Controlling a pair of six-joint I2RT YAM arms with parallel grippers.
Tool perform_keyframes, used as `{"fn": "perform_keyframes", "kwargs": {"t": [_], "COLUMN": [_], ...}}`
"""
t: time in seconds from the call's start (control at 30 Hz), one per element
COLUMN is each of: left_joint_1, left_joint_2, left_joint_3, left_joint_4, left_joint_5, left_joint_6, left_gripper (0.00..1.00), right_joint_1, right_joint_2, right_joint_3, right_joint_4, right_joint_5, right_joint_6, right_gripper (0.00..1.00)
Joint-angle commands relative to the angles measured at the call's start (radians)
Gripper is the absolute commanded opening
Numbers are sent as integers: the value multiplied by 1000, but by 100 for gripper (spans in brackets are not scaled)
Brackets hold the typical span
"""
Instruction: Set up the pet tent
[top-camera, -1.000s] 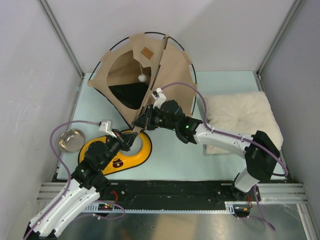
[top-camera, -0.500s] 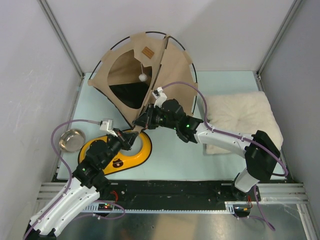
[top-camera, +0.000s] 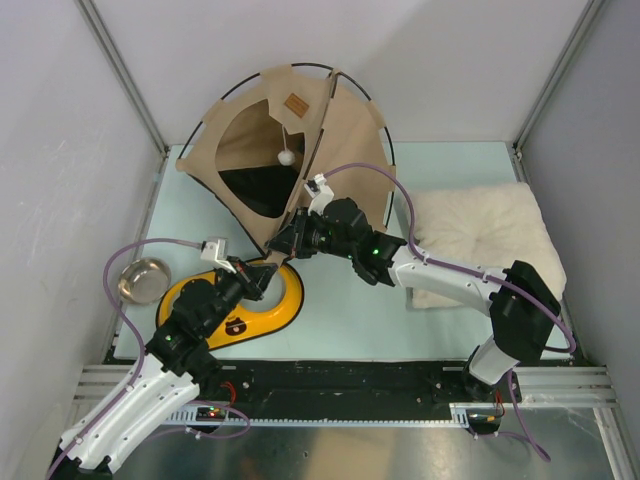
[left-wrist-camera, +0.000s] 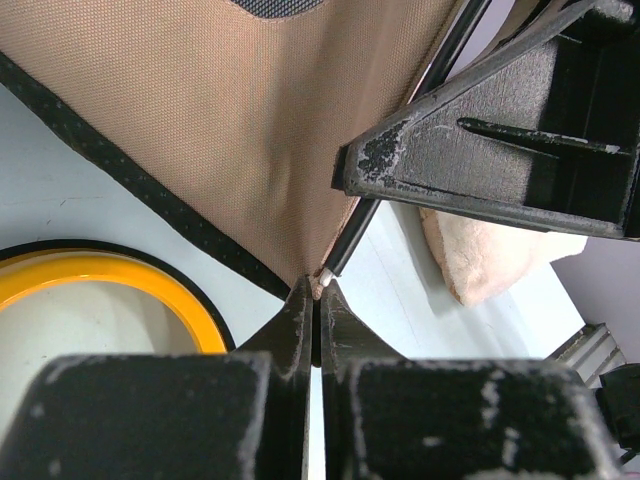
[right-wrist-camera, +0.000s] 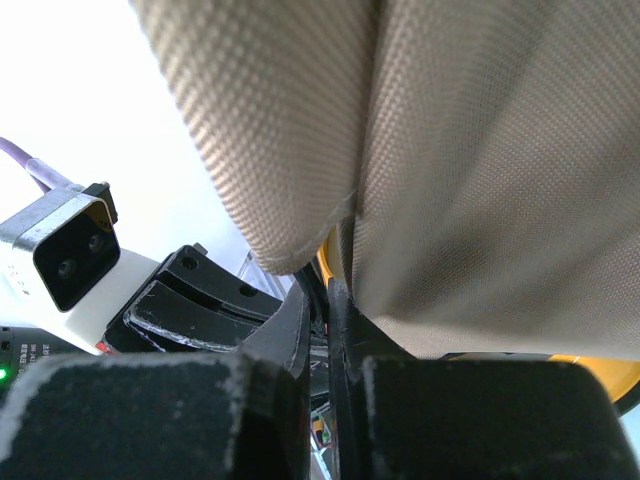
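The pet tent (top-camera: 290, 150), tan fabric on thin black poles with a brown label and a white pom-pom (top-camera: 286, 157), stands at the back centre and leans on the wall. My left gripper (top-camera: 262, 278) is shut on the tent's front bottom corner; in the left wrist view its tips (left-wrist-camera: 314, 290) pinch the fabric (left-wrist-camera: 250, 130) beside the white-tipped end of a black pole (left-wrist-camera: 365, 220). My right gripper (top-camera: 283, 243) is just above it, shut at the tent's front edge. In the right wrist view its tips (right-wrist-camera: 318, 300) close under the fabric (right-wrist-camera: 480, 170).
A yellow feeder (top-camera: 270, 305) lies under both grippers. A steel bowl (top-camera: 143, 279) sits at the left edge. A cream fluffy pillow (top-camera: 480, 235) lies at the right, under the right arm. White walls enclose the table on three sides.
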Motion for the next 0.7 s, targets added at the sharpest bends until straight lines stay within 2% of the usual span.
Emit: {"fn": "perform_keyframes", "kwargs": {"t": [0.0,0.67], "left_joint_1": [-20,-19], "left_joint_2": [11,27], "left_joint_3": [-45,-42], "left_joint_4": [-226,-227], "left_joint_5": [55,68], "left_joint_6": [11,13], "left_gripper": [0,0], "right_joint_1": [-103,-105], "right_joint_2": [-34,-12], "right_joint_3": [86,121], "right_joint_4": [186,120], "right_joint_5": [232,283], "right_joint_6": [2,-19], "right_gripper": [0,0]}}
